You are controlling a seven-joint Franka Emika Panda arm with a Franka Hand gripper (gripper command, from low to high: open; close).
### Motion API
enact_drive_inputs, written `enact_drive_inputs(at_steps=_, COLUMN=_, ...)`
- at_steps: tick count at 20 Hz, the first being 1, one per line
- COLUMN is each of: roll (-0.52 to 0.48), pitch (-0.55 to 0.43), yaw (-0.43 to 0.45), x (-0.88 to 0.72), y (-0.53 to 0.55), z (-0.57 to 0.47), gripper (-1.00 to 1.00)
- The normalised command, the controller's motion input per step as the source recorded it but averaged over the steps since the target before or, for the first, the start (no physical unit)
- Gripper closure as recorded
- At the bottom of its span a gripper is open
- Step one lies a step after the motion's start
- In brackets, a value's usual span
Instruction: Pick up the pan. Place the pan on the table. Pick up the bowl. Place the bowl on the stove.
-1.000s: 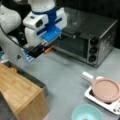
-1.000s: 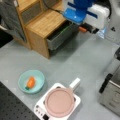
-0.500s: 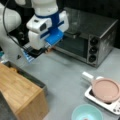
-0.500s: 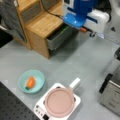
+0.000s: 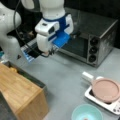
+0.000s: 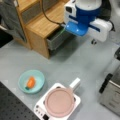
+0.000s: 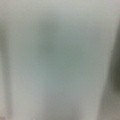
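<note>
Hovering gripper (image 5: 47,53) well apart from pan (image 6: 59,102), jaw state unclear
Pan rests on stove (image 6: 40,109); bowl (image 6: 31,81) on table (image 6: 82,62) beside it

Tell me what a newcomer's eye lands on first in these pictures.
The white and blue arm with its gripper hangs high over the grey table, in front of the silver toaster oven, far from the cookware. The pink pan sits on the small white stove at a front view's bottom. The teal bowl, holding an orange piece, rests on the table just left of it.

Silver toaster oven (image 5: 92,37); wooden box (image 6: 40,22), drawer open.
</note>
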Motion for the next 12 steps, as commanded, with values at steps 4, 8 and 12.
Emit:
enact_drive_inputs(at_steps=4, roll=-0.044, pitch=-0.057, yaw=0.011, x=0.18, y=0.10, z=-0.30, gripper=-1.00)
enact_drive_inputs(at_steps=8, roll=-0.086, pitch=-0.051, yaw=-0.027, x=0.20, y=0.11, z=-0.29, gripper=-1.00)
enact_drive_inputs(at_steps=12, roll=-0.160, pitch=-0.010, yaw=-0.097, x=0.27, y=0.13, z=-0.21, gripper=-1.00)
